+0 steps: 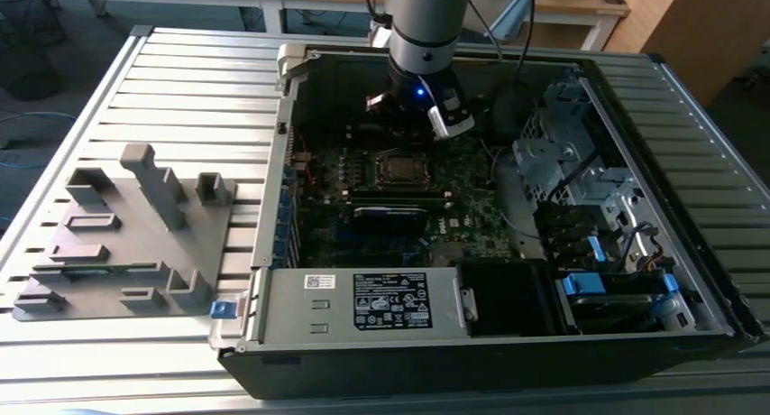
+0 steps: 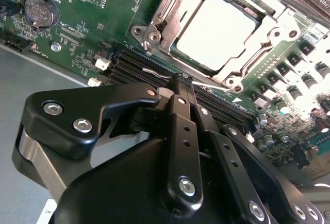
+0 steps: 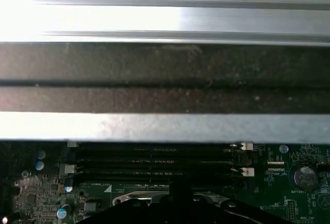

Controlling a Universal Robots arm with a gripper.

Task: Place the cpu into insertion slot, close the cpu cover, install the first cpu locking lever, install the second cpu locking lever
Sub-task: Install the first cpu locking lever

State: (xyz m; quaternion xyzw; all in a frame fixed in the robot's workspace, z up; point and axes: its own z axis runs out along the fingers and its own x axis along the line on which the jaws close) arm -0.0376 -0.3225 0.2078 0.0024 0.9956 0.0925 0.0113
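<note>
Cpu (image 2: 216, 31) sits flat in the insertion slot (image 1: 377, 168), its pale metal top showing through the square window of the cpu cover (image 2: 234, 65), which lies down over it as a silvery frame. The slot belongs to the green motherboard (image 2: 87, 33), which lies on the floor of the open computer case (image 1: 277, 207). In the same case are a labelled power supply box (image 1: 361, 302) at the near end and metal drive cages (image 1: 565, 153) along the exterior view's right. The case rests on a slatted metal table (image 1: 180, 81), and on the exterior view's left a grey fixture tray (image 1: 121, 235) lies close beside it. The arm (image 1: 424, 27) reaches down into the far end of the case, above the socket. In the second wrist view the gripper (image 2: 179, 82) has its jaws pressed together with no gap at the tips, which hang over the black memory slots (image 2: 134, 64) just beside the socket's edge. A thin silvery rod (image 2: 153, 72) lies near the tips; whether they touch or pinch it cannot be told. A round coin battery (image 2: 41, 10) sits on the board, well apart from the socket
</note>
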